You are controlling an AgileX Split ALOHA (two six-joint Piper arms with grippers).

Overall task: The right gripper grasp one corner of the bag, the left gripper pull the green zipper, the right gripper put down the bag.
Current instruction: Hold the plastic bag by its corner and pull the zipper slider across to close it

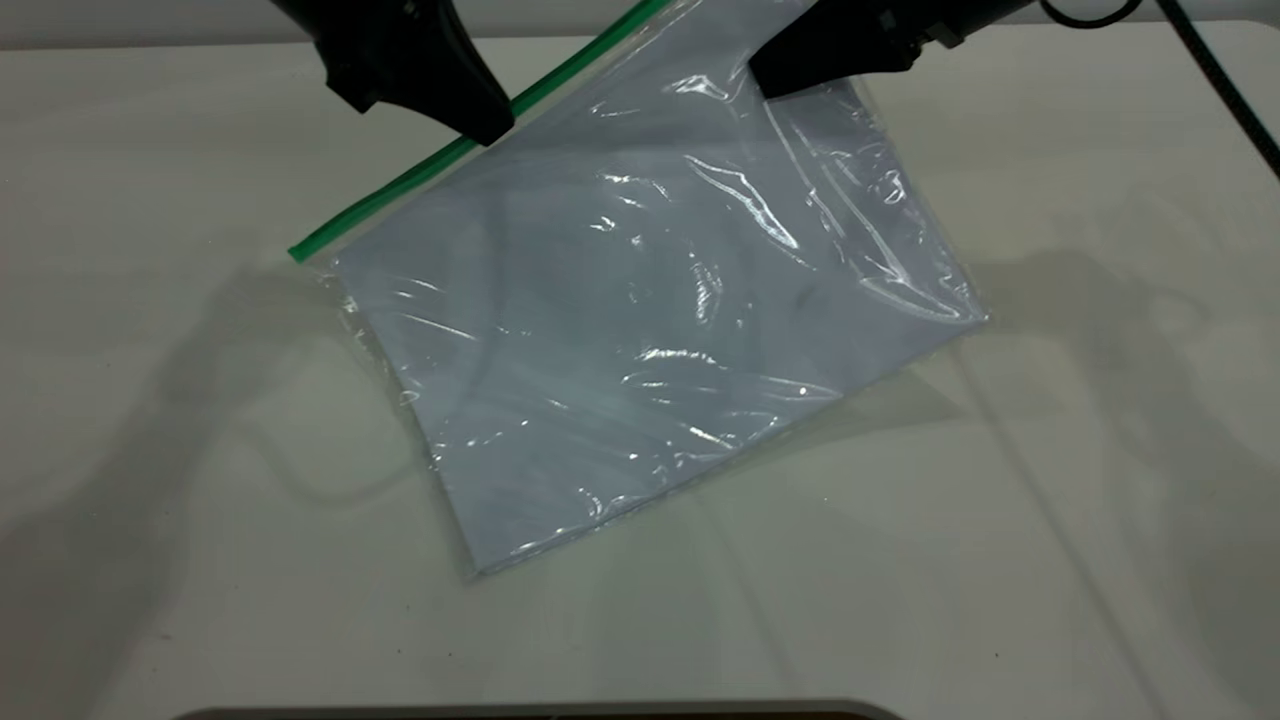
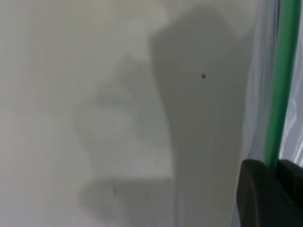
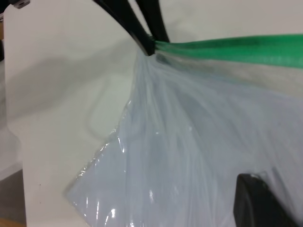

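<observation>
The clear crinkly bag [image 1: 640, 320] with white paper inside hangs tilted, its lower corner resting on the table. The green zipper [image 1: 420, 175] runs along its upper left edge. My left gripper [image 1: 490, 128] is shut on the green zipper partway along it; in the left wrist view the strip [image 2: 284, 80] disappears between the jaws [image 2: 273, 166]. My right gripper [image 1: 768, 82] is shut on the bag near its top corner and holds it up. In the right wrist view one finger [image 3: 258, 203] lies against the plastic [image 3: 189, 156], and the left gripper [image 3: 149, 45] pinches the zipper [image 3: 236, 49]. The slider tab is hidden.
The white table [image 1: 1050, 500] spreads around the bag. A black cable [image 1: 1220, 80] crosses the far right corner. A dark rounded edge [image 1: 540, 712] shows at the table's near side. The right wrist view shows the table's edge [image 3: 19, 142].
</observation>
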